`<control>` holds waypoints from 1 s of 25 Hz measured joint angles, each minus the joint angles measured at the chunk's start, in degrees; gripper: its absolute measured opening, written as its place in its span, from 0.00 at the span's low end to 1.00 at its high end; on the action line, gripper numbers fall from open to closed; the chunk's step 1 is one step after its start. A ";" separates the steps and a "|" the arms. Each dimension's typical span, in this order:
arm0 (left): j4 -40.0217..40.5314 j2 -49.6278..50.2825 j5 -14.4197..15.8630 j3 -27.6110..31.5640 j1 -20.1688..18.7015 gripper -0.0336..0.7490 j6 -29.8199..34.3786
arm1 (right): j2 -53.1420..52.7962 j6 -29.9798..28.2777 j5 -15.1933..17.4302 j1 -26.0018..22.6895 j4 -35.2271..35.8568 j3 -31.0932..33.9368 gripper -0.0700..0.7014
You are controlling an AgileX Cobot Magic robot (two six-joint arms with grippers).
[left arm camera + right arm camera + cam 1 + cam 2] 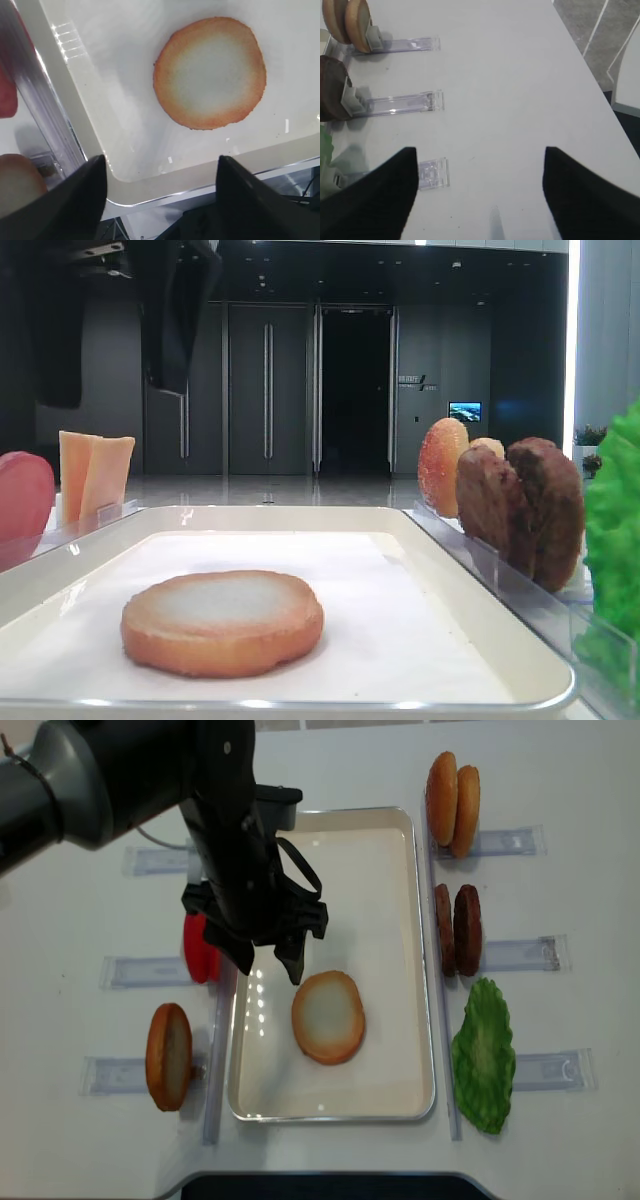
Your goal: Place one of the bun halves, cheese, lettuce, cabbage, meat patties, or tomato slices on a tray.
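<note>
The left gripper (268, 960) hung over the tray's (420, 960) left rim, jaws spread wide apart and holding nothing, its dark fingers (65, 200) clear of everything below. And there was the bun half (328, 1017), lying flat, cut face up, on the tray's white floor, toward the near edge and just right of the gripper, not touching it. The right gripper (480, 190) sat out over bare bench near the right edge, jaws also parted, empty, with clear holder strips (405, 102) ahead of it.

Along the tray's right edge stood two bun halves (452, 803) at the far corner, two meat patties (458, 928) mid-edge, and lettuce (483, 1054) toward the near corner. On the left side, a tomato slice (198, 948) stood just beside the tray rim, partly hidden by the arm, and another bun half (168, 1056) stood upright near the near-left corner.
</note>
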 joint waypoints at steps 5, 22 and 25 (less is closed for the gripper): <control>-0.32 -1.66 0.05 -0.06 0.13 0.70 0.00 | 0.00 0.00 0.00 0.00 0.00 0.00 0.77; 2.76 -10.85 0.53 -0.06 11.12 0.70 2.07 | 0.00 0.00 0.00 0.00 0.00 0.00 0.77; 4.38 -11.41 0.54 -0.06 13.60 0.70 3.98 | 0.00 0.00 0.00 0.00 0.00 0.00 0.77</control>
